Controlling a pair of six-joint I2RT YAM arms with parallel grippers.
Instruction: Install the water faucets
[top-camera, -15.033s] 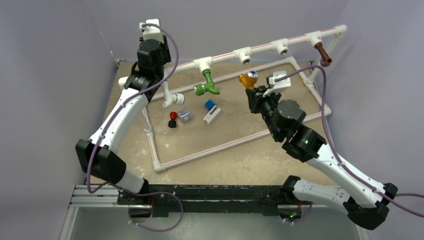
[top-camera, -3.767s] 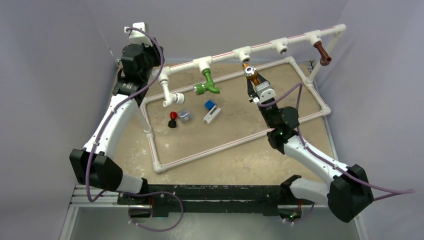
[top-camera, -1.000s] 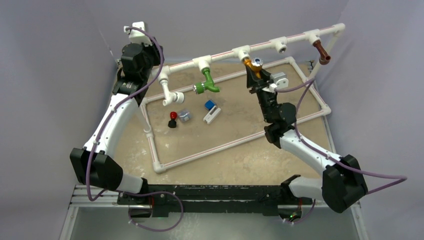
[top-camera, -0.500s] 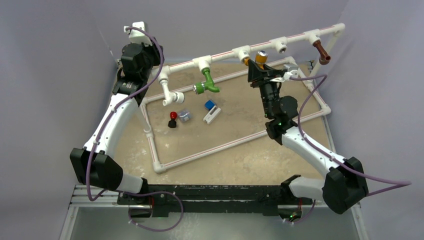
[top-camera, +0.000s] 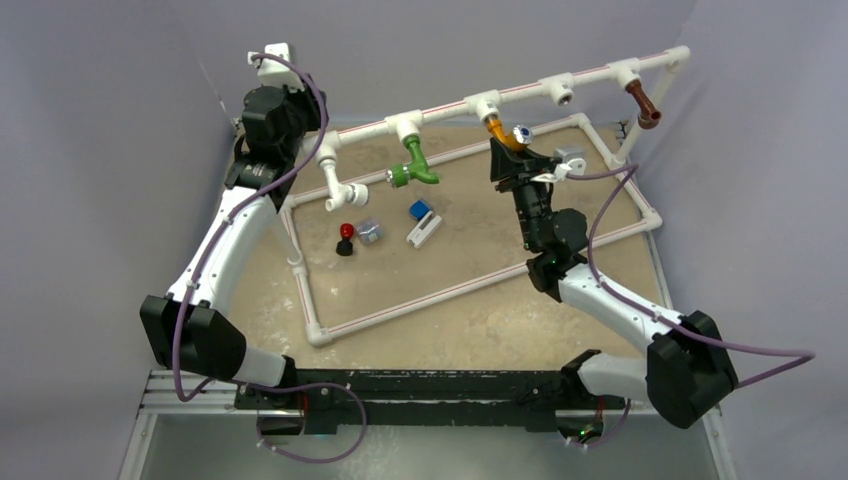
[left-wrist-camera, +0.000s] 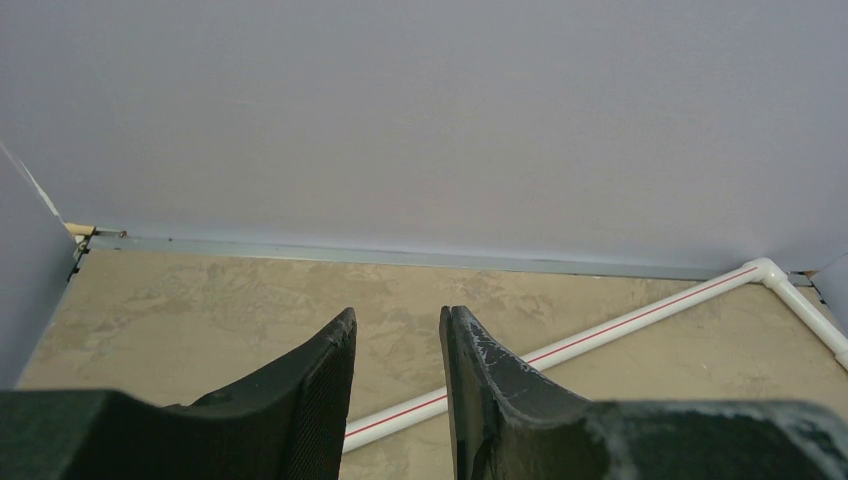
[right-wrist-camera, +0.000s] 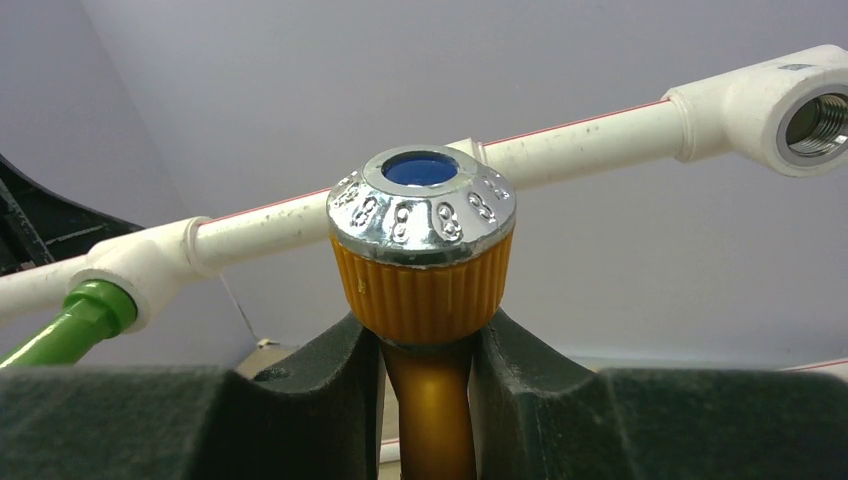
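The right gripper (right-wrist-camera: 425, 345) clamps the orange faucet (right-wrist-camera: 422, 285) by the white pipe (right-wrist-camera: 590, 135); the left gripper (left-wrist-camera: 398, 330) hangs slightly parted, empty.

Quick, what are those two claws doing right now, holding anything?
The left gripper: jaws slightly apart, holding nothing.
The right gripper: shut on the orange faucet.

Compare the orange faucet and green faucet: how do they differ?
The orange faucet is gripped in the right tool; the green faucet hangs ungripped. The orange faucet has a silver cap; the green faucet's knob has one too. Both are bent taps at the same white pipe.
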